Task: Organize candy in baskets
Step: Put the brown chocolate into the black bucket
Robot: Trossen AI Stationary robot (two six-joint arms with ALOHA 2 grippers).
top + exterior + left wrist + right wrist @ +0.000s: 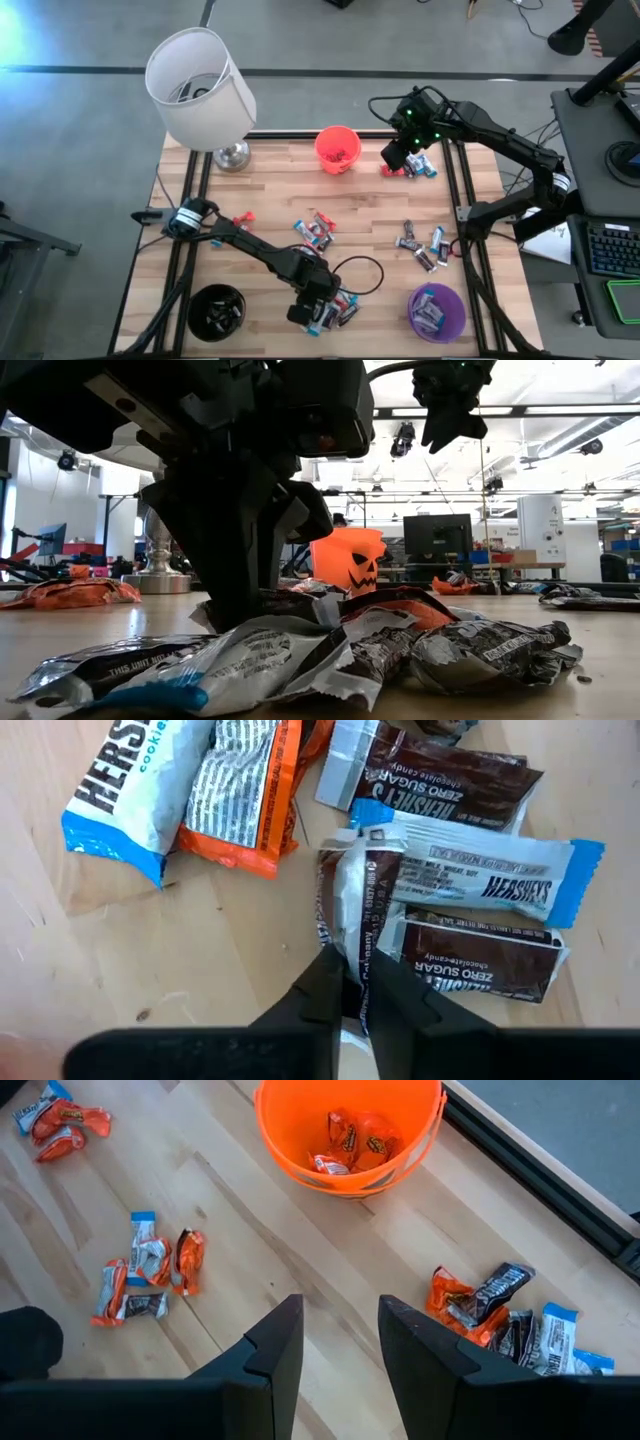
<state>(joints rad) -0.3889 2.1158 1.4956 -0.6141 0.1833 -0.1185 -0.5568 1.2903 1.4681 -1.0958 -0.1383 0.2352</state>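
- Left gripper (318, 318): low over the counter (270, 195) at about 6 o'clock in the high view, between the black bucket and the purple bucket. In the left wrist view its fingers (310, 995) are pinched narrow on the end of a dark-and-white wrapped candy (362, 900).
- Pinched candy: lies in a small pile with two dark brown Hershey's Zero Sugar bars (445, 782) and a white, blue-ended Hershey's bar (490, 870); a blue-and-white cookies bar (130, 785) and an orange-wrapped piece (245, 795) lie just beside.
- Right gripper (340, 1340): raised near the counter's 1 o'clock edge, beside the orange bucket. Fingers stand partly apart with nothing between them.
- Orange bucket (337, 148): at 12 o'clock, jack-o'-lantern face visible in the low view; several orange-wrapped candies (352, 1145) inside.
- Purple bucket (437, 310): at 5 o'clock, holding several candies.
- Black bucket (216, 311): at 7 o'clock; holding several wrapped candies.
- Loose candy: a cluster at the centre (315, 232), another at 3 o'clock (422, 246), and a cluster just beside the right gripper at 1 o'clock (415, 167).
- Lamp with white shade (200, 88): at 11 o'clock, metal base on the counter.
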